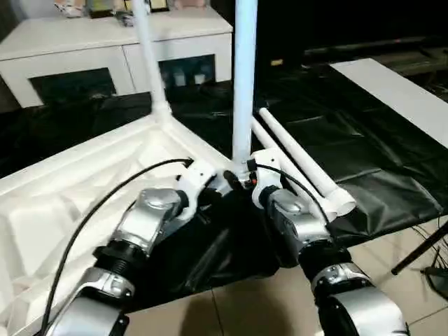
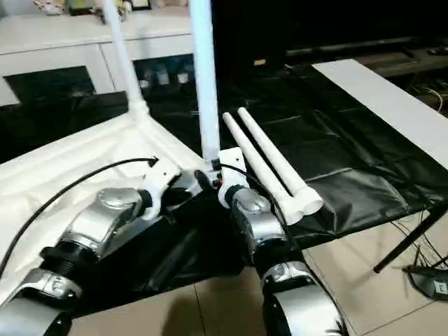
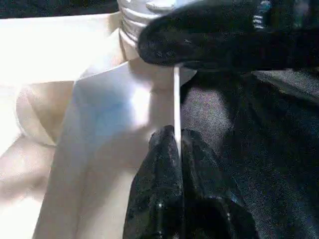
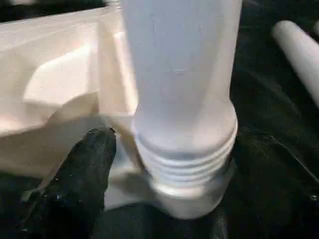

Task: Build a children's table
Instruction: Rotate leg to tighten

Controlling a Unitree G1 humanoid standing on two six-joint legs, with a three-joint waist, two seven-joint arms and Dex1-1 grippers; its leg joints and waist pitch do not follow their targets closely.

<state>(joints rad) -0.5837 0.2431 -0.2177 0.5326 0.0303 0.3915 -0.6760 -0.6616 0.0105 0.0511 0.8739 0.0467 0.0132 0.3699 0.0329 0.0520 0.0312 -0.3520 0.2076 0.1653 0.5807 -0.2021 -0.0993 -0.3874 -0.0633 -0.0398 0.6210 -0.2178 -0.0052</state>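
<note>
The tabletop [image 1: 84, 182] lay upside down on black sheeting [image 1: 364, 161], ribbed underside up, spreading from the near left toward the scene's middle. One leg [image 1: 148, 56] already stood in the far corner socket, leaning slightly left as it rose. A second leg [image 1: 245, 77] stood upright at the near right corner, its long axis vertical and its threaded thick end down in the socket [image 4: 192, 199]; the right wrist view showed several thread rings above the socket rim, so I judged it only partly screwed in. Two spare legs [image 1: 301, 164] lay side by side on the sheeting just right of that corner, long axes running from far left to near right, open thick ends toward the robot.

The step in hand looked like the seating of the second leg. The left gripper [image 3: 177, 149] was pinched tight on the thin edge wall of the tabletop just beside the socket, apparently steadying the top. The right gripper [image 4: 164, 164] stood at the leg's base with its jaws wide around the threaded collar; one black finger [image 4: 82, 169] was apart from the plastic, so it seemed not to be gripping.

Next the right jaws would need to shut on the collar and twist the leg down until the threads disappeared, while the left kept the top from turning
</note>
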